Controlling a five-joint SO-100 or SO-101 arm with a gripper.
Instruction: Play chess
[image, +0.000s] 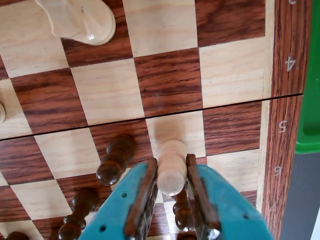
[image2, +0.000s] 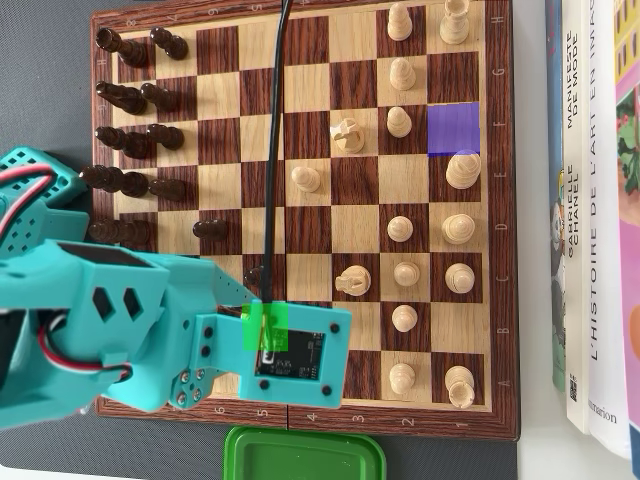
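On the board (image: 110, 90), in the wrist view, the gripper (image: 171, 172) pinches a pale piece (image: 171, 167) between its two fingers, near the numbered edge. Dark pieces (image: 115, 159) stand just beside it, so the hold is narrow, likely to miss them. From overhead, the arm (image2: 150, 320) hides that piece. A green square (image2: 453, 129) may mark where it should go.

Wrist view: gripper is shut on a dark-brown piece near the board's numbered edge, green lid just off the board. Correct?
Not quite. In the wrist view the gripper is shut on a pale cream piece, not a dark one; the dark pieces stand beside it. The numbered edge and green lid are as you say.
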